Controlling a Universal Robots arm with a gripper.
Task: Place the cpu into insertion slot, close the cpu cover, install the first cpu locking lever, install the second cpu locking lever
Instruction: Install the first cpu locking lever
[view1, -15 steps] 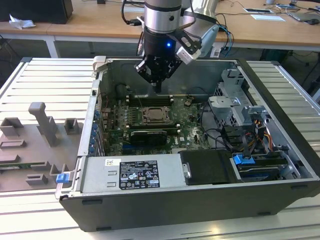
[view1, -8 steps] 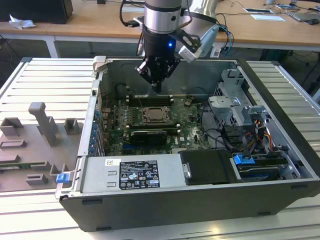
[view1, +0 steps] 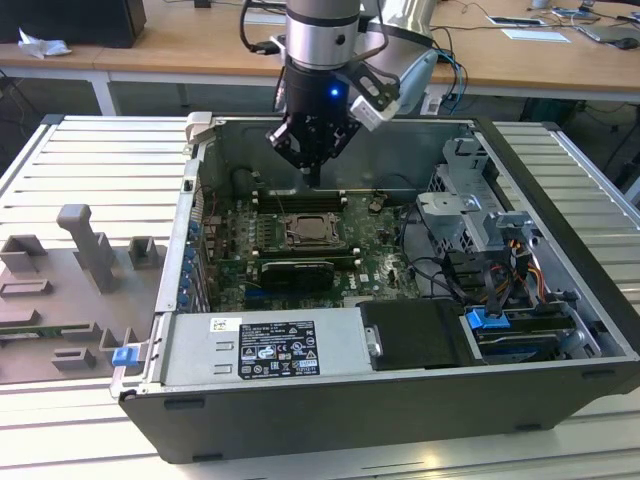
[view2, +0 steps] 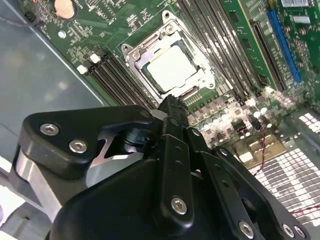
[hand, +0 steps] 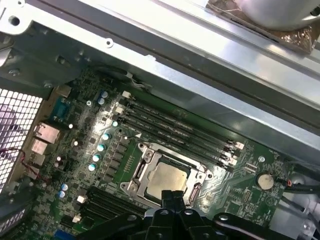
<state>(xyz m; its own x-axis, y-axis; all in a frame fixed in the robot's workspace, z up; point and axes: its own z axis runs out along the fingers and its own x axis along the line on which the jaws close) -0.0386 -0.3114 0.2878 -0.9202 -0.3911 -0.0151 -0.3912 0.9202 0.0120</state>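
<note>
At the exterior view's left I see a grey moulded fixture tray (view1: 75, 285) lying on the ribbed metal surface (view1: 30, 150). A small blue clip (view1: 125, 355) sits just beside it, at the corner of the open computer case (view1: 330, 420).

The case takes up the middle of the frame. Its power supply (view1: 265, 350), with a white label, runs along the near wall and hides the near edge of the motherboard (view1: 225, 250).

Around the upper middle of the exterior view the gripper (view1: 315, 180) hangs over the far part of the board, just behind the insertion slot (view1: 292, 240) and not touching it. Its fingers are pressed together, and I see nothing between them. In the second wrist view the gripper (view2: 172, 102) body blocks much of the board. In the first wrist view the frame edge cuts off the gripper (hand: 172, 196) below its tips.

The cpu (view2: 172, 67) sits in the slot. Its pale metal top shows through the window of the cpu cover (view2: 202, 80), which lies flat around it. In the first wrist view the fingertips hide one edge of the cpu (hand: 167, 179). I cannot tell whether the locking levers are latched. The long memory slots (hand: 175, 127) run just beside the socket.

Toward the exterior view's right stand a grey drive cage (view1: 470, 200), a tangle of cables (view1: 500, 280) hiding what lies under them, and a blue tab (view1: 487, 320).
</note>
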